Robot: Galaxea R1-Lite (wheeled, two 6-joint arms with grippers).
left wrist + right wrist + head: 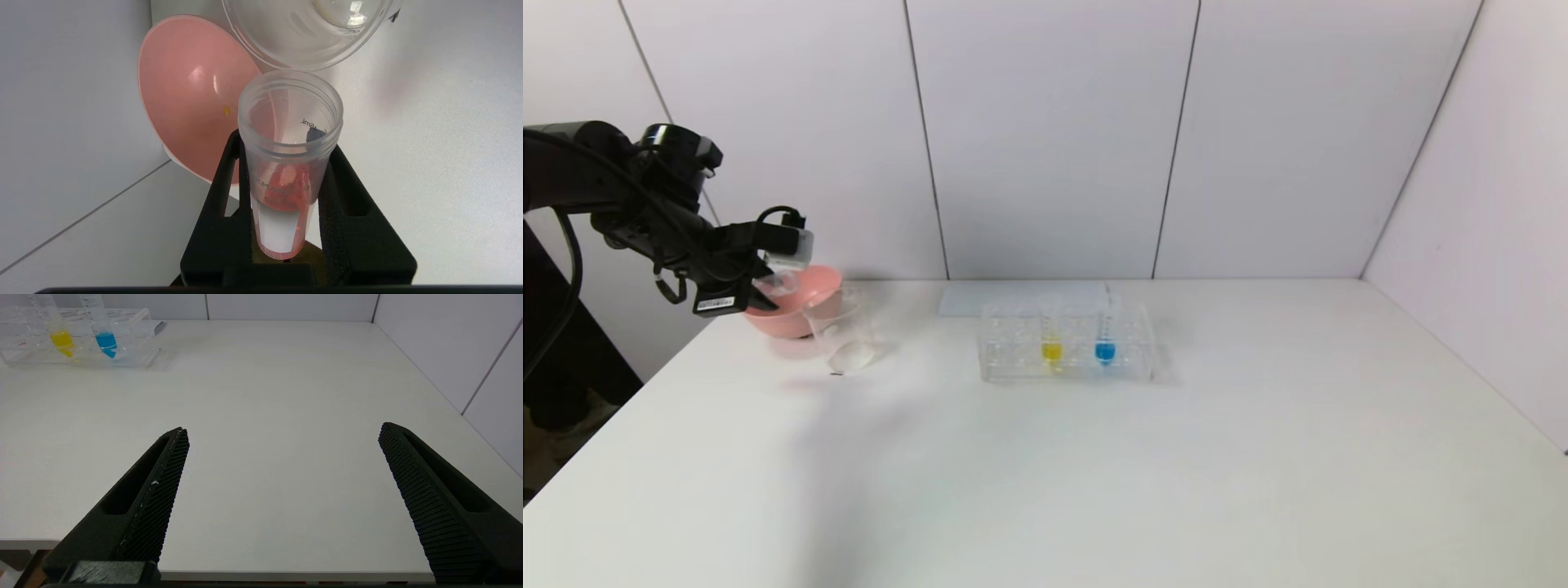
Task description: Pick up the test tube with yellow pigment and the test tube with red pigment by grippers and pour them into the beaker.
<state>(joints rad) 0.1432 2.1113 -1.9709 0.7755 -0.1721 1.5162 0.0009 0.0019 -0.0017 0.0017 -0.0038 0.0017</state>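
Note:
My left gripper [768, 287] is shut on the test tube with red pigment [288, 183] and holds it tilted at the table's far left. The tube's open mouth lies just beside the rim of the clear beaker [302, 49]. Red-orange liquid sits low in the tube. In the head view the beaker [840, 327] stands in front of a pink bowl. The test tube with yellow pigment [1052, 343] stands upright in the clear rack [1013, 359]; it also shows in the right wrist view [61, 339]. My right gripper [284, 428] is open and empty above the table's front edge.
A pink bowl [805, 306] stands behind the beaker, against the wall; it also shows in the left wrist view [188, 94]. A blue-liquid tube [1105, 343] stands in the rack next to the yellow one. A flat pale sheet [980, 296] lies behind the rack.

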